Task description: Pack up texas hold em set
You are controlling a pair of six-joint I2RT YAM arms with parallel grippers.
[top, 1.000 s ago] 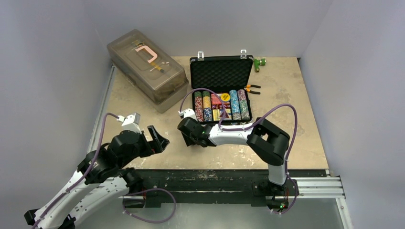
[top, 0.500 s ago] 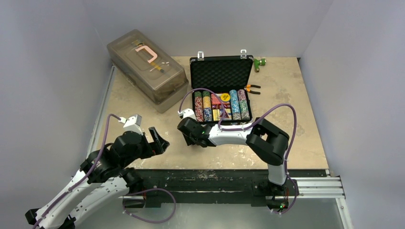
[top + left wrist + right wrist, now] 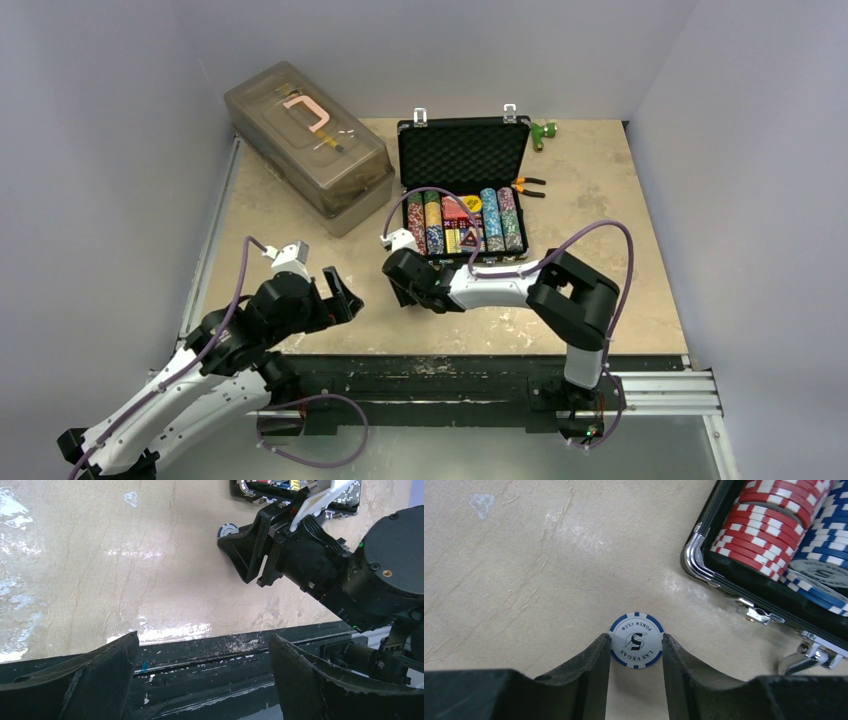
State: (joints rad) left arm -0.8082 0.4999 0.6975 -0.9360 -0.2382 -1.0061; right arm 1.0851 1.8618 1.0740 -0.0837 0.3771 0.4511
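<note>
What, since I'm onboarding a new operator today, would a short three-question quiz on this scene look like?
1. Multiple choice: the right gripper grips which item? A) a red die B) a blue-and-white chip C) a card deck
2. True or false: the left gripper holds a chip.
3. Fill in: the briefcase lid stands ____.

Key: 1 B; 2 false, its jaws are wide apart with nothing between them; 3 open.
</note>
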